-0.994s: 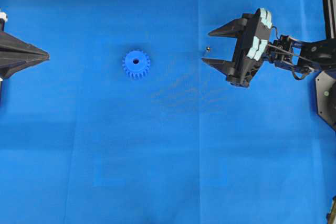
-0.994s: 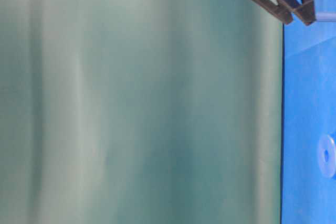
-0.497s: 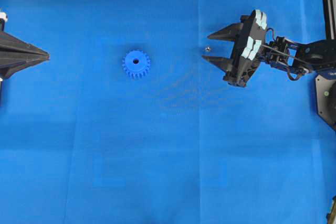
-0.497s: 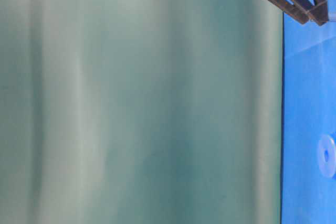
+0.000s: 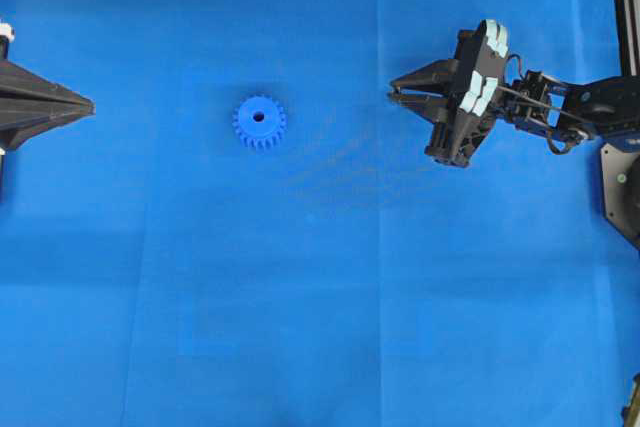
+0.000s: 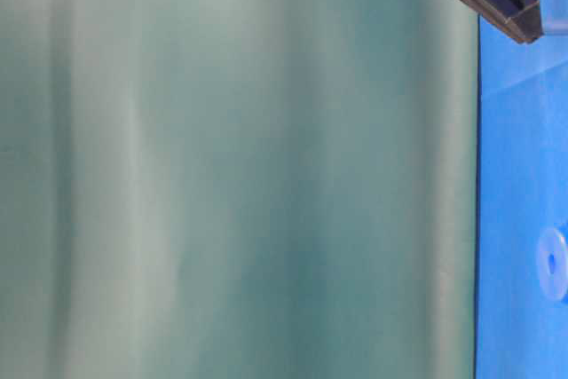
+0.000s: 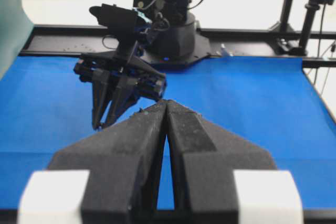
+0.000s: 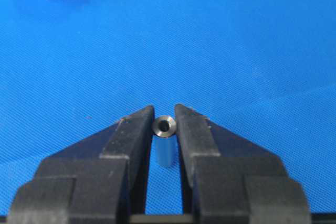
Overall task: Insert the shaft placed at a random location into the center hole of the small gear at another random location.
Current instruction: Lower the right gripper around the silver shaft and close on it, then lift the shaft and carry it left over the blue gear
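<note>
The small gear (image 5: 259, 123) lies flat on the blue mat (image 5: 320, 297), well left of the right gripper (image 5: 396, 93). That gripper is clamped on the shaft (image 8: 164, 141), upright between its fingertips. The shaft is judged light, rigid and slippery; grip mid-length. The left gripper (image 7: 166, 109) is closed, empty.

bright, even light falls from above and shadows stay faint. the table-level view is soft and blurred; the wrist views are sharp.
</note>
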